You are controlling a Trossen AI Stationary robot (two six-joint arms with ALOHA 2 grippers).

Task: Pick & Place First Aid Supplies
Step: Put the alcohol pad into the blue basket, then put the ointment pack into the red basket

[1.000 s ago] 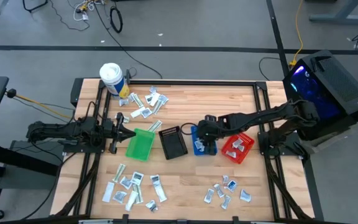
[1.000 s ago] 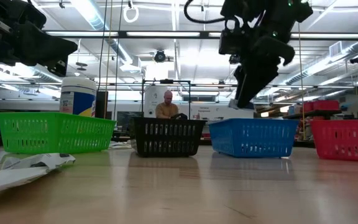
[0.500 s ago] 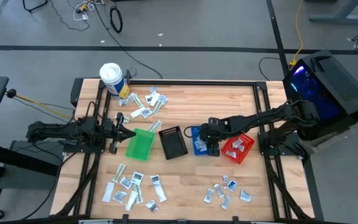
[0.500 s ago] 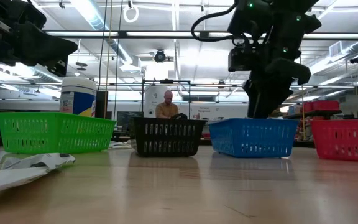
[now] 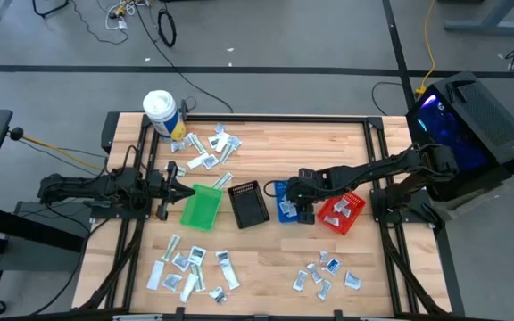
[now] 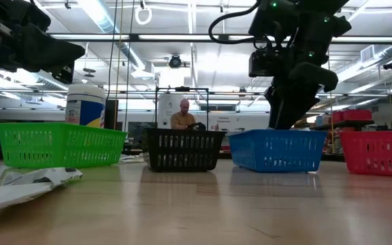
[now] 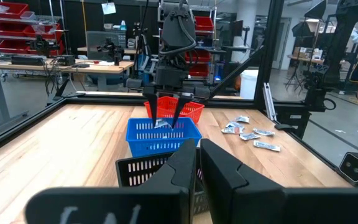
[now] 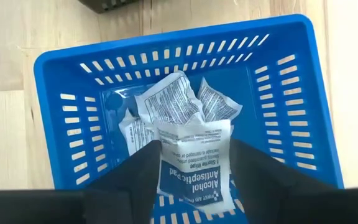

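Observation:
My right gripper [image 8: 194, 163] reaches down into the blue bin [image 5: 284, 210], with a white and blue alcohol pad sachet [image 8: 194, 165] between its fingers. More sachets [image 8: 166, 106] lie on the bin's floor under it. In the low view the fingertips dip behind the bin's wall [image 6: 278, 150]. Loose first aid supplies lie in heaps at the far left [image 5: 205, 147], near left [image 5: 190, 267] and near right [image 5: 326, 272]. My left gripper [image 5: 178, 191] waits shut and level at the table's left, beside the green bin [image 5: 201, 207]. My right gripper has the sachet across its width, its two side edges [image 8: 161, 163] against the two fingers. The fingers come from above, slanting down into the bin. The printed face is turned up to the wrist camera. Whether the sachet rests on the sachets below, I cannot tell.
A black bin [image 5: 248, 203] stands between the green and blue bins, and a red bin [image 5: 340, 212] with sachets to the right of the blue one. A white tub [image 5: 159, 111] stands at the far left corner. A person shows in the room beyond the table [image 6: 184, 116].
My right gripper has sunk with the sachet from above the blue bin down into it; its fingertips now stand below the bin's rim.

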